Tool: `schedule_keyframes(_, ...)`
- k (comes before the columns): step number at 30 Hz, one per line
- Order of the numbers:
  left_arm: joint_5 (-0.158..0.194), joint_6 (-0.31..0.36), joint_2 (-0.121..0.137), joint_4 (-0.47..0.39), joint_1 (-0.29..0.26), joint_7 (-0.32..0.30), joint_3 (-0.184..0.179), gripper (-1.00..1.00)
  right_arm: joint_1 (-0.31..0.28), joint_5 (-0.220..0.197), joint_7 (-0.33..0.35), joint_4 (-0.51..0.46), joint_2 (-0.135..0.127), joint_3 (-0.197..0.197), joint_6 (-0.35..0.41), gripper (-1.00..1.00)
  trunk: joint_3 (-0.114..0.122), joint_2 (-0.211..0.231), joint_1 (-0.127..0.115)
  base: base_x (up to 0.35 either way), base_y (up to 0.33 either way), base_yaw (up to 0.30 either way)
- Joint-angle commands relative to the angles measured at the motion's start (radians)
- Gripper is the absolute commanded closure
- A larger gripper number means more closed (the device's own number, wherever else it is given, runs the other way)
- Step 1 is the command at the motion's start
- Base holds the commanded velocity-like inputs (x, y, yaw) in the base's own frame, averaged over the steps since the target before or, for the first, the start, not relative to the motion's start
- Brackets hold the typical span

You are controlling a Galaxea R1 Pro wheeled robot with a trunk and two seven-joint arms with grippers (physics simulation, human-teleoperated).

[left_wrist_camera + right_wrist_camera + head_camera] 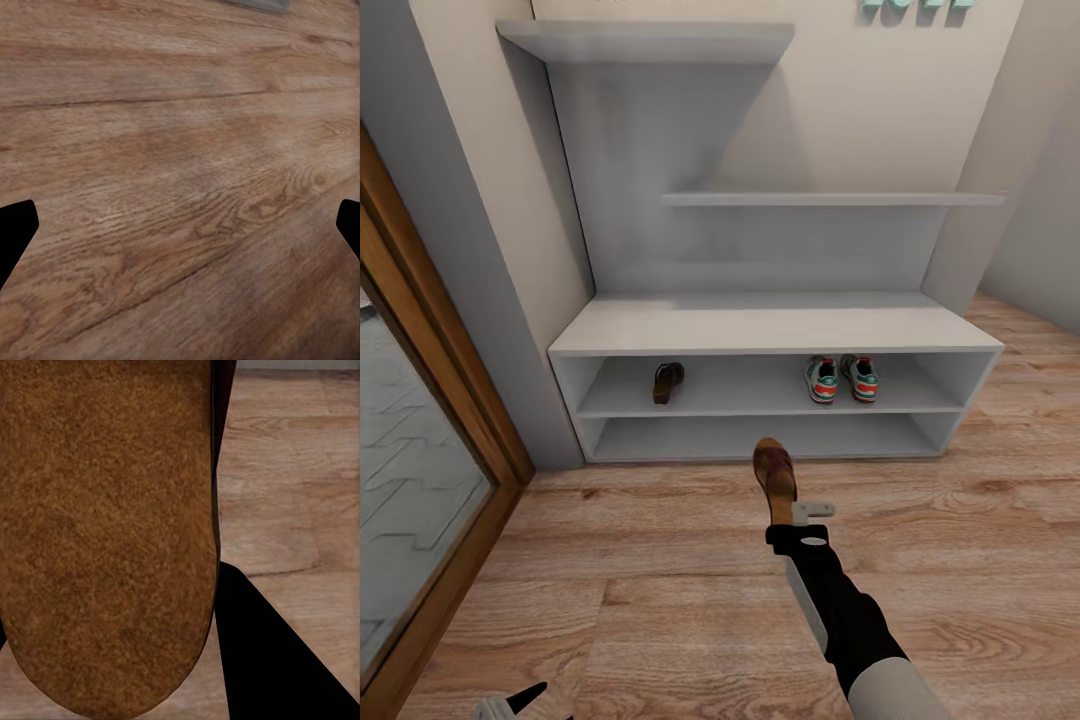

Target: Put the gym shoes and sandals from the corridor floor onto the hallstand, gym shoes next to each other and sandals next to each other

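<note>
The light-grey hallstand [770,328] stands against the wall ahead. On its upper low shelf, two gym shoes [841,378] sit side by side at the right, and one brown sandal [667,382] lies at the left. My right gripper [788,515] is shut on the other sandal [774,478], held above the corridor floor [640,540] just in front of the rack; its brown sole [105,532] shows close up in the right wrist view beside one black finger [270,652]. My left gripper [180,232] is open over bare floor [180,150], its fingertips [15,225] wide apart.
A wood-framed glass door [410,470] runs along the left. The rack's bench top, bottom shelf [760,435] and two upper wall shelves [830,199] hold nothing. The side wall [1040,200] closes in at the right.
</note>
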Motion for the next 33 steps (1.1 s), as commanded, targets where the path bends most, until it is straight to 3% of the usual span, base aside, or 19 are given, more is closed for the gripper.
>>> schedule_keyframes(1, 0.0, -0.005, 0.0, 0.001, -0.001, -0.004, 0.001, -1.0, 0.0, -0.005, -0.008, -0.001, 0.0, 0.002, 0.005, 1.0, -0.001, 0.0, 0.0, 0.0, 0.0, 0.0)
schedule_keyframes(18, -0.01, -0.007, -0.002, -0.004, -0.001, -0.005, -0.012, -1.0, -0.002, 0.001, -0.013, -0.011, 0.0, 0.003, 0.011, 1.0, -0.001, 0.0, 0.0, 0.0, 0.0, 0.0)
schedule_keyframes(25, -0.009, -0.007, -0.002, -0.007, -0.001, -0.007, -0.012, -1.0, -0.115, -0.002, -0.014, -0.021, 0.0, 0.007, 0.167, 1.0, -0.001, 0.0, 0.0, 0.0, 0.0, 0.0)
schedule_keyframes(33, -0.008, -0.007, -0.002, -0.008, -0.001, -0.007, -0.012, -1.0, -0.155, -0.005, -0.013, -0.029, 0.0, 0.009, 0.212, 1.0, -0.001, 0.0, 0.0, 0.0, 0.0, 0.0)
